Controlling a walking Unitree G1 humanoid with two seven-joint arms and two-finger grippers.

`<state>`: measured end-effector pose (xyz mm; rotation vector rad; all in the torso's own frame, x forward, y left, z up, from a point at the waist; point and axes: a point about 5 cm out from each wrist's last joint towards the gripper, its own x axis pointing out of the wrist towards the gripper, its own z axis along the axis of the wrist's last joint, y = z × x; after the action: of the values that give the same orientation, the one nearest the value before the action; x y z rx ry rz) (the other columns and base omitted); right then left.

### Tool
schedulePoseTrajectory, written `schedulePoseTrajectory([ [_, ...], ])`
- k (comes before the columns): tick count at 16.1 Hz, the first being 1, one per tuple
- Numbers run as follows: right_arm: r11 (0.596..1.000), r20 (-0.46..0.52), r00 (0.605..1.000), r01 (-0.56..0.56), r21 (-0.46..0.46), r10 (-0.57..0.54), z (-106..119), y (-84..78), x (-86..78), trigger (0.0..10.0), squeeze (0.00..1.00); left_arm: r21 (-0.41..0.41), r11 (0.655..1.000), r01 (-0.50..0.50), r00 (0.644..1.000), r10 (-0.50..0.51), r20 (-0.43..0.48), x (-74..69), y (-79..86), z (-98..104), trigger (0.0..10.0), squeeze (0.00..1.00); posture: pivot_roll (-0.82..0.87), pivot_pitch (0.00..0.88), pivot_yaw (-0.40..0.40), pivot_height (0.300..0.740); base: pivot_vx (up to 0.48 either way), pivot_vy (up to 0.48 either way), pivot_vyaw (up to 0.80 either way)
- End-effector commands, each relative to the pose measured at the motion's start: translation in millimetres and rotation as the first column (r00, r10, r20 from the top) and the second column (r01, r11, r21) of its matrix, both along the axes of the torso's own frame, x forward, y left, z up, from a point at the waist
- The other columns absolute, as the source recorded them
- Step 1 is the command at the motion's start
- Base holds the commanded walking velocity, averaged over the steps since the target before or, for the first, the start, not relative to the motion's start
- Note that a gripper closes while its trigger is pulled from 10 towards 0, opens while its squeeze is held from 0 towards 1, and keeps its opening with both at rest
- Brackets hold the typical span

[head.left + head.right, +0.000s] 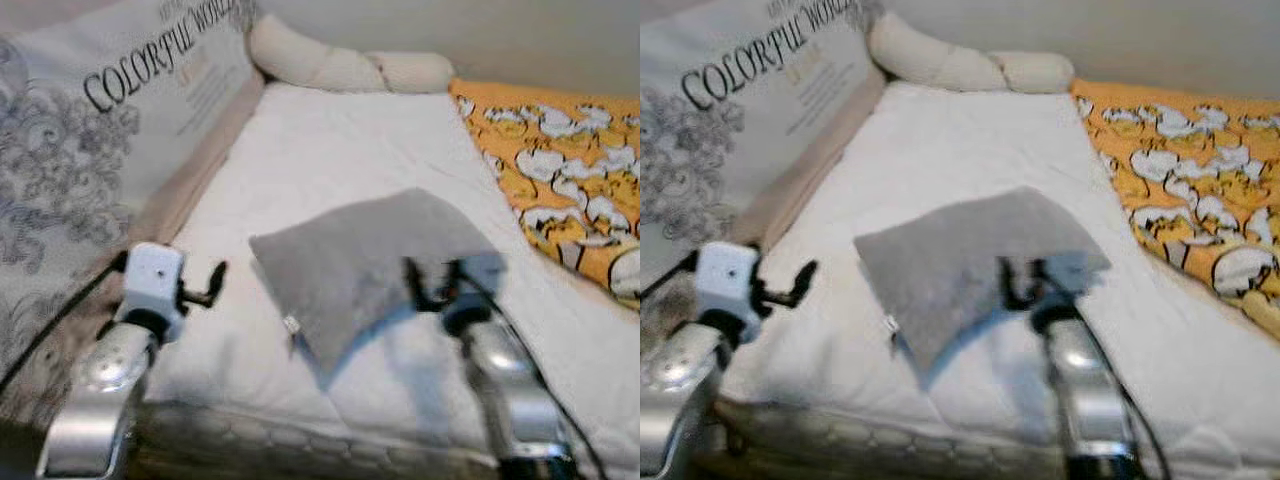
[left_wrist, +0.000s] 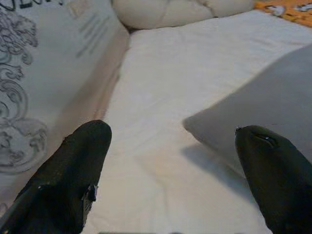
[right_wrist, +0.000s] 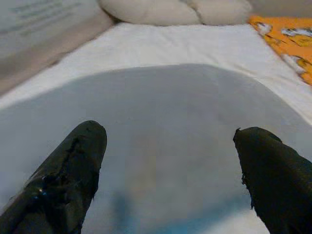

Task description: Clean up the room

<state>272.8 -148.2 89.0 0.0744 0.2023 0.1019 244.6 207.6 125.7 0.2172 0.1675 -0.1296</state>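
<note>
A grey pillow (image 1: 375, 260) lies flat on the white mattress (image 1: 330, 140), its near corner pointing toward me. My right gripper (image 1: 432, 283) hovers open just over the pillow's near right edge; the right wrist view has its two black fingertips (image 3: 73, 170) spread wide over the grey pillow (image 3: 165, 136). My left gripper (image 1: 205, 285) is open beside the bed's left edge, a short way left of the pillow. In the left wrist view its fingers (image 2: 78, 175) frame bare sheet, with the pillow's corner (image 2: 253, 117) to one side.
A padded side rail printed with "COLORFUL WORLD" (image 1: 120, 130) lines the bed's left side. A cream bolster (image 1: 340, 65) lies across the head end. An orange blanket with white cartoon figures (image 1: 565, 165) covers the right side.
</note>
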Motion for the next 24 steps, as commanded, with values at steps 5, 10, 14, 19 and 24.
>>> schedulePoseTrajectory([
  [5,0.998,-0.016,0.998,0.064,0.0,-0.064,-0.2,-19.7,-1.1,10.0,0.0,0.002,0.997,0.078,0.997,-0.078,-0.004,-2.2,-13.3,1.0,10.0,0.0,0.02,0.0,-0.014,0.74,0.059,0.0,0.0],
  [10,0.994,-0.041,0.997,0.076,0.084,-0.073,0.5,-30.3,-10.2,10.0,1.0,-0.003,0.991,0.136,0.989,-0.136,-0.053,-11.3,-17.5,-5.9,10.0,0.0,0.01,0.0,-0.001,0.74,0.0,0.0,0.0],
  [14,0.963,-0.184,0.968,0.202,0.176,-0.17,-11.0,-40.2,-8.2,10.0,1.0,-0.008,0.941,0.337,0.932,-0.335,-0.138,-12.5,-30.2,-11.7,10.0,0.0,0.0,0.0,0.005,0.74,0.0,0.0,0.0],
  [19,0.85,-0.389,0.921,0.206,0.484,-0.001,-40.0,-22.7,12.0,10.0,1.0,-0.022,0.849,0.527,0.829,-0.52,-0.206,-16.2,-34.7,-14.2,10.0,0.0,0.01,0.0,0.021,0.74,0.0,0.0,0.0],
  [24,0.631,-0.318,0.938,0.166,0.758,0.135,-51.9,-7.4,27.1,10.0,0.0,-0.037,0.806,0.591,0.783,-0.584,-0.215,-13.1,-35.1,-10.3,10.0,0.0,0.03,0.0,0.031,0.74,0.0,0.0,0.0],
])
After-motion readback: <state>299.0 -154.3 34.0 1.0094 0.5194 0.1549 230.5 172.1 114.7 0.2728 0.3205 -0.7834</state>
